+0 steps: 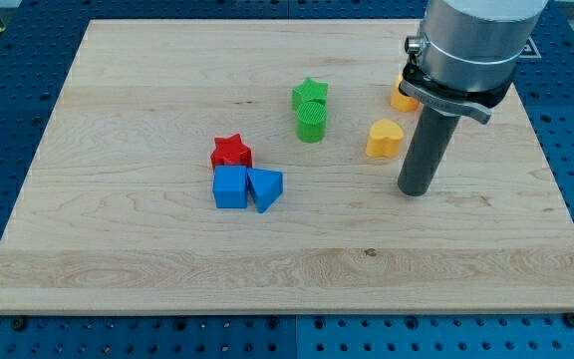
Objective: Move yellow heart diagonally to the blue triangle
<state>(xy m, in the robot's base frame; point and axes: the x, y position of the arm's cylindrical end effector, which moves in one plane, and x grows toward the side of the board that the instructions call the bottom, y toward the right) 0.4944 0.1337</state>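
On a pale wooden board (167, 269), a cluster of three blocks sits left of centre: a red star (231, 152) at the top, with a blue cube (230, 186) directly below it and the blue triangle (265, 187) touching the cube's right side. Further right, toward the view's top, a green star (310, 94) rests against a green cylinder (311, 122) just beneath it. Right again lies the yellow heart (384, 138), standing alone on open wood, well apart from the blue triangle, which lies down and to the view's left of it. Behind the arm's grey housing (471, 45), another yellow block (403, 95) shows only in part; its shape cannot be made out.

The robot's tip (416, 189) is planted on the board just beside the heart, to its right and slightly toward the view's bottom, with a narrow gap between them. The tool is a plain rod that has nothing to open or close and holds nothing.

The push appears not yet begun: this looks like the approach step. To send the heart diagonally down-left toward the triangle, the tip would probably need to sit on the heart's upper-right side, so a short repositioning toward the view's top seems called for before contact. The green cylinder lies near that path.
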